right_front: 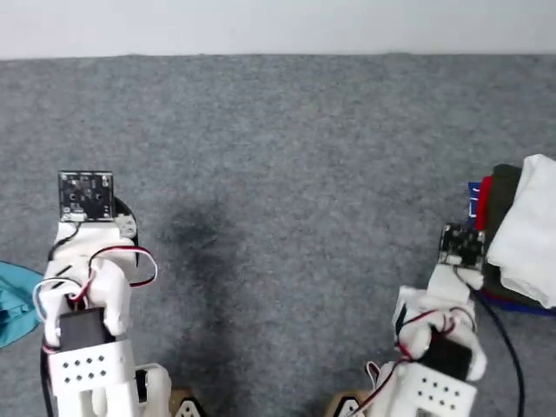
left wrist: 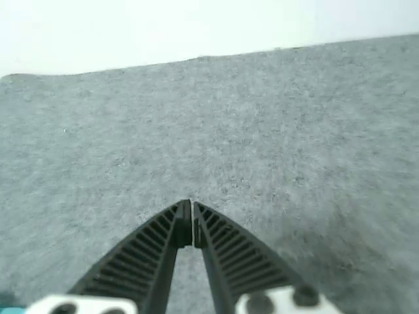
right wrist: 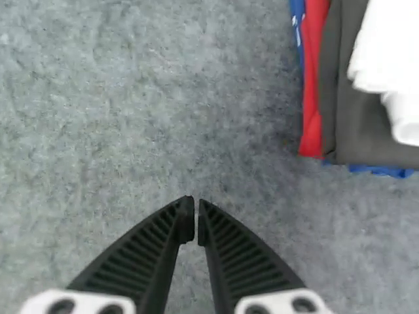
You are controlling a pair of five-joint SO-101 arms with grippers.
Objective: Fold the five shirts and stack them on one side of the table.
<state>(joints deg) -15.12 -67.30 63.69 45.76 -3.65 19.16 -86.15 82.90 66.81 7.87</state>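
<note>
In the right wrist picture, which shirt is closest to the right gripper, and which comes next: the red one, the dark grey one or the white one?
Counting from the right gripper:
1. Red shirt, on the side facing the gripper.
2. Dark grey shirt, just beyond the red one.
3. White shirt, lying on top, farthest over.

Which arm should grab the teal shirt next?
Left, probably: the teal shirt lies beside the left arm, while the right arm sits by the stack on the far side.

Opposite edges of the high view crop the shirt stack (right_front: 526, 228) and teal cloth (right_front: 12, 301).
</note>
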